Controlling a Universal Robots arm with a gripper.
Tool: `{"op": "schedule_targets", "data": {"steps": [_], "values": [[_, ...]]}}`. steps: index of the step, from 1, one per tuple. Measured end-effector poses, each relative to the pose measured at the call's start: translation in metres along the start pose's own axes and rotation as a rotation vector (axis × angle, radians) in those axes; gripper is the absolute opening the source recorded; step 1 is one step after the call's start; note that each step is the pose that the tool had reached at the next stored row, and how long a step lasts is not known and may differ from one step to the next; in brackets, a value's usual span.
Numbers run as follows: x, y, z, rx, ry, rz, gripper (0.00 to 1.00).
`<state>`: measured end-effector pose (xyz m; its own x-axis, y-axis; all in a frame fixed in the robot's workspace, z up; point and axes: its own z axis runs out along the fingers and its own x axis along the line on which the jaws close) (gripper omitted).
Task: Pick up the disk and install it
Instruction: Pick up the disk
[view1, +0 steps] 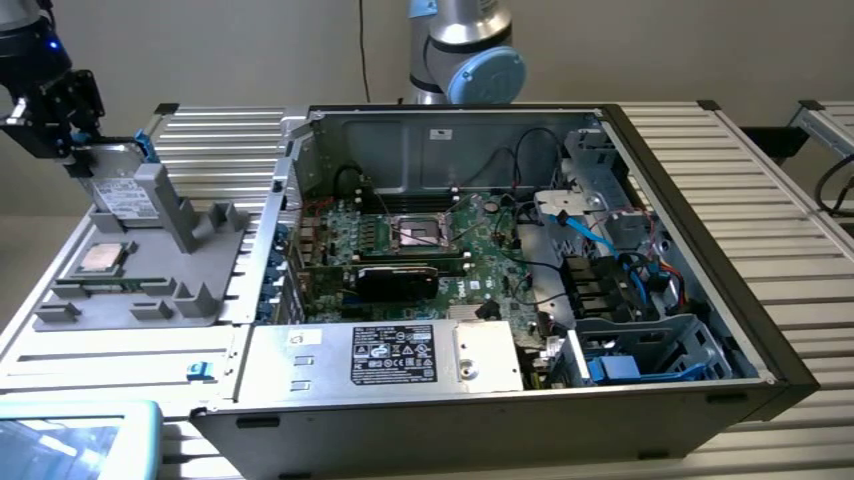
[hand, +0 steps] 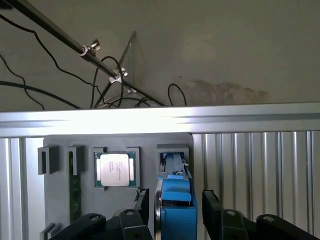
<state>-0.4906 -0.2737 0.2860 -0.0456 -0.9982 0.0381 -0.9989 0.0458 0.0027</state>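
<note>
Blue plastic rails are running along the edges of the disk (view1: 120, 190), which is standing upright in a slot of a grey holder (view1: 160, 265) in the upper left of the exterior view. The holder is lying on the ribbed metal worktop (view1: 747, 180). A small square silver chip (view1: 104, 258) is sitting flat in the holder, near the disk. The black gripper (view1: 74, 125) is hanging right at the top of the disk. In the wrist view the gripper (hand: 174, 197) is standing wide, with one of its fingers (hand: 143, 202) on each side of the blue end of the disk (hand: 176, 215). Thin gaps are showing between the fingers and the disk, so the gripper is not squeezing it. An open computer case (view1: 387, 150) is sitting in the middle of the exterior view, just beside the holder. Inside the case a green board (view1: 400, 260) is lying flat. A silver box with a black label (view1: 394, 355) is sitting in the lower middle of the frame.
</note>
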Motion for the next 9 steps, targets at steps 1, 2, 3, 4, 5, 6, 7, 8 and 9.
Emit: {"op": "schedule_targets", "data": {"steps": [1, 2, 3, 4, 5, 6, 7, 8, 9], "values": [[0.0001, -0.0002, 0.0002, -0.0001, -0.0014, 0.0, 0.55], [0.0001, -0.0003, 0.0005, 0.0001, -0.0029, 0.0, 0.55], [0.0003, -0.0004, 0.0008, 0.0001, -0.004, 0.0, 0.55], [0.0007, -0.0004, 0.0013, 0.0001, -0.005, 0.0, 0.55], [0.001, -0.0005, 0.0017, -0.0001, -0.0058, 0.0, 0.55], [0.0013, -0.0005, 0.0021, -0.0001, -0.0066, 0.0, 0.55], [0.0014, -0.0008, 0.0024, -0.0002, -0.0074, 0.0, 0.55], [0.0014, -0.0012, 0.0027, -0.0002, -0.0079, 0.0, 0.55], [0.0013, -0.0014, 0.003, -0.0003, -0.0082, 0.0, 0.55]]}}
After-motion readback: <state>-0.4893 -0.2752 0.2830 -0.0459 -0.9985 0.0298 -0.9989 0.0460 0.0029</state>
